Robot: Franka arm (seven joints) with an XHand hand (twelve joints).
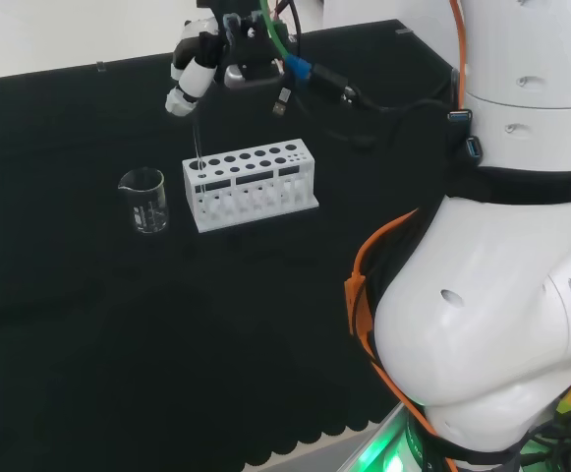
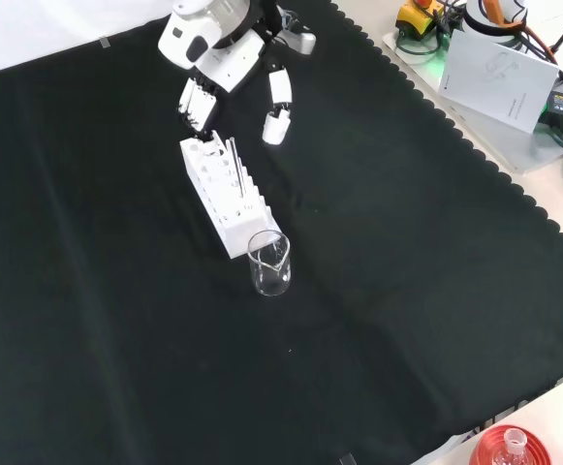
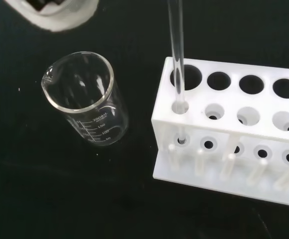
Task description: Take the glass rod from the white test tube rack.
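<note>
Black cloth covers the bench point(image 2: 378, 291), scalloped along its edge in the front view. White test tube rack point(image 1: 251, 185) stands on it with a clear beaker point(image 1: 144, 201) just beside its end; in the front view the beaker sits at the rack's nearer end. Glass rod point(image 3: 176, 59) stands close to upright in the small end hole on the beaker side, long axis running nearly straight up out of the rack; wrist view shows its lower tip seated down in the base plate. Hand point(image 1: 195, 77) hangs above that same end of the rack. Fingers point(image 2: 197, 105) are spread and only lightly bent in the front view, one group above the rack's far end, the thumb-side digit off to the right, apart from the rod. Head view has the rod's upper end rising to just below the fingertips; contact cannot be confirmed, and nothing is clamped. Judgement: the rod lies directly below and between the digits, so the next move calls for closing on its top, then a lift along its own axis to clear the hole without tipping the rack. Beaker looks empty. Other rack holes show no tubes.
</note>
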